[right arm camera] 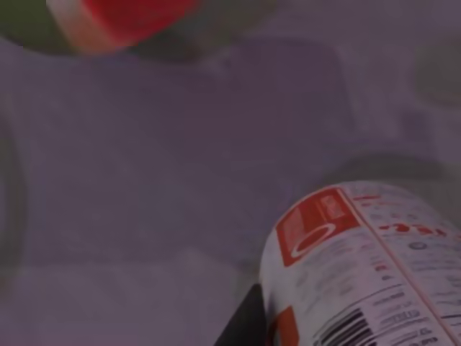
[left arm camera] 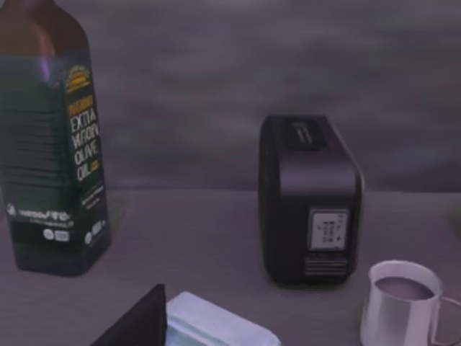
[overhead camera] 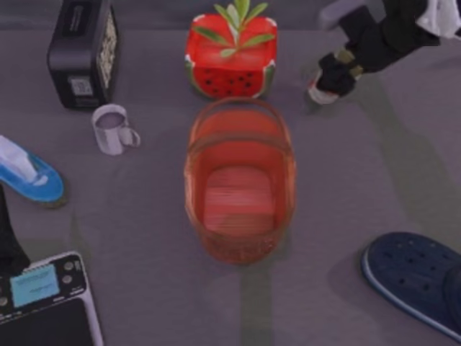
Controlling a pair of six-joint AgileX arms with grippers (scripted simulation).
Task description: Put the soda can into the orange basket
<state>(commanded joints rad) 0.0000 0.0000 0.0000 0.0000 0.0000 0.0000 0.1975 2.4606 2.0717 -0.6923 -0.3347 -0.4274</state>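
Observation:
The soda can [overhead camera: 322,91], white with a red label and barcode, is at the back right of the table, tilted, to the right of the watermelon planter. My right gripper [overhead camera: 335,72] is shut on it from above. In the right wrist view the soda can [right arm camera: 360,259] fills the near corner, with one dark finger [right arm camera: 247,324] pressed against its side; the other finger is hidden. The orange basket [overhead camera: 282,180], oval with a hoop handle, stands at the table's middle, to the left of the can and nearer the front. My left arm [overhead camera: 7,241] is parked at the left edge.
A watermelon planter [overhead camera: 232,65] stands behind the basket. Left of it are a grey mug [overhead camera: 112,130] and a black speaker [overhead camera: 83,54]. A tissue box [overhead camera: 25,173], a scale [overhead camera: 43,303], a dark blue clog [overhead camera: 418,281] and an olive oil bottle [left arm camera: 50,137] ring the edges.

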